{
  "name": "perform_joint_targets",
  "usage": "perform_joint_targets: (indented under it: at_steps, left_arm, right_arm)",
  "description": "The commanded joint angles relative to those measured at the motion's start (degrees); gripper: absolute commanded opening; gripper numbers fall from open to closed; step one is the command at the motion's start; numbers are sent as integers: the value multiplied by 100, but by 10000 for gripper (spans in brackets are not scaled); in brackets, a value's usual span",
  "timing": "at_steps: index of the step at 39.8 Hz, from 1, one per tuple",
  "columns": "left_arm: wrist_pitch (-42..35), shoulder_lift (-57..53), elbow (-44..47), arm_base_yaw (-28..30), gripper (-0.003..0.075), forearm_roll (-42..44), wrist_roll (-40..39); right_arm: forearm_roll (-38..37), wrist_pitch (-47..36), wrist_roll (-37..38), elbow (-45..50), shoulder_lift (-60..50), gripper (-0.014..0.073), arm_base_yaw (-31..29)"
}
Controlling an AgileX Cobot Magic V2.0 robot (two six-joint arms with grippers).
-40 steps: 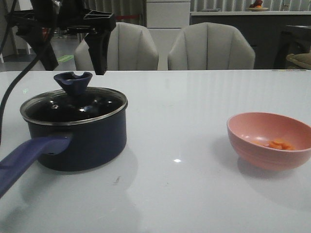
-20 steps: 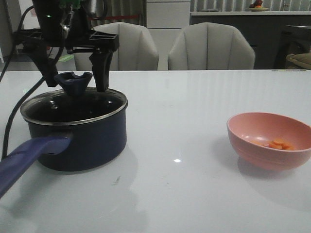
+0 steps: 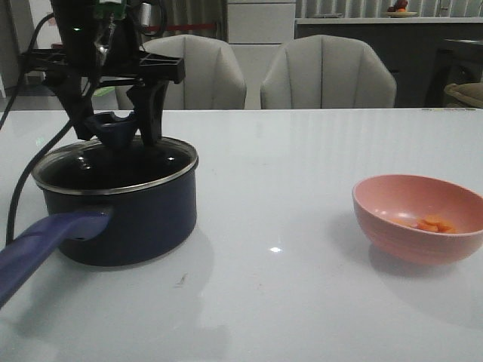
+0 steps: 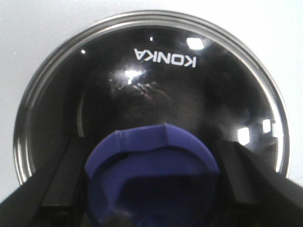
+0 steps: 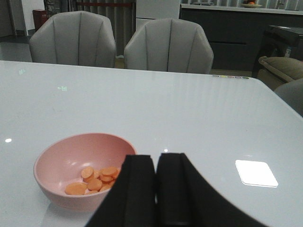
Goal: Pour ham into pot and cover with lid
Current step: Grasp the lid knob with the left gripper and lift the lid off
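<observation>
The dark navy pot (image 3: 121, 219) stands at the table's left, its purple-blue handle (image 3: 45, 241) pointing toward the front edge. The glass lid (image 3: 113, 162) (image 4: 156, 80) rests on the pot. My left gripper (image 3: 115, 132) (image 4: 152, 179) reaches down over it, one finger against each side of the blue knob (image 4: 151, 156). At the right, a pink bowl (image 3: 419, 219) (image 5: 57, 151) holds the orange ham slices (image 3: 435, 224) (image 5: 97, 178). My right gripper (image 5: 156, 161) is shut and empty, just beside the bowl and nearer the table's front. The front view does not show it.
Two grey chairs (image 3: 204, 72) (image 3: 328, 72) stand behind the table's far edge. A black cable (image 3: 15, 188) hangs from the left arm beside the pot. White tabletop (image 3: 279, 188) lies between pot and bowl.
The left gripper came down over the lid and its fingers closed in from wide apart onto the knob. The lid, pot and bowl have not moved.
</observation>
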Motion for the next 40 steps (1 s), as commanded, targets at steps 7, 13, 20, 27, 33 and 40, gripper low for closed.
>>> perform_joint_targets:
  at_steps: [7, 13, 20, 27, 33, 40]
  left_arm:
    - [140, -360, -631, -2, 215, 19, -74]
    - [163, -514, -655, 19, 215, 167, -74]
    - [470, -712, -599, 350, 215, 550, -74]
    - [254, -1199, -64, 1072, 215, 601, -12]
    - [-115, -1570, 580, 1815, 215, 445, 148]
    - [-622, -1697, 1345, 2645, 215, 5, 328]
  right_arm:
    - [-102, -461, -8, -29, -110, 148, -48]
    - [-102, -461, -8, -29, -110, 148, -48]
    - [-102, -461, -8, -29, -110, 148, -48]
    - [-102, -461, -8, -29, -110, 148, -48]
    - [-102, -461, -8, -29, -110, 148, -48]
    - [-102, -461, -8, -29, -110, 148, -48]
